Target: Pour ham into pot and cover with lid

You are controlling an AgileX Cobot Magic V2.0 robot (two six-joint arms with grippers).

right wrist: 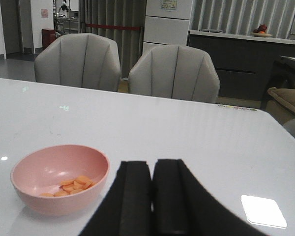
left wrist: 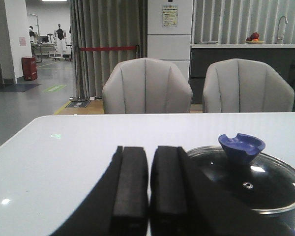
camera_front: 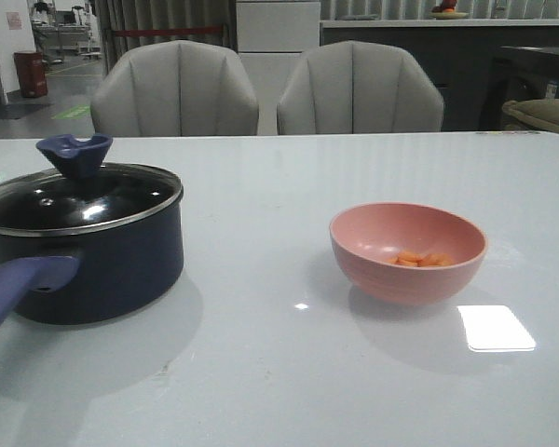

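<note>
— Front view first: where do the task's things sit?

— On the white table (camera_front: pixel 279 372), the pot (camera_front: pixel 102 265) stands at the left with the lid (camera_front: pixel 79 200) seated on it, its handle (camera_front: pixel 19 284) pointing toward the camera. The ham (camera_front: pixel 419 260) lies inside the pink bowl (camera_front: pixel 408 251), well apart to the right.

— And the arms?

— Each shows only in its own wrist view. The left gripper (left wrist: pixel 148 196) has its fingers pressed nearly together, holding nothing, raised and back from the pot. The right gripper (right wrist: pixel 152 196) is likewise closed and empty, near the bowl.
</note>
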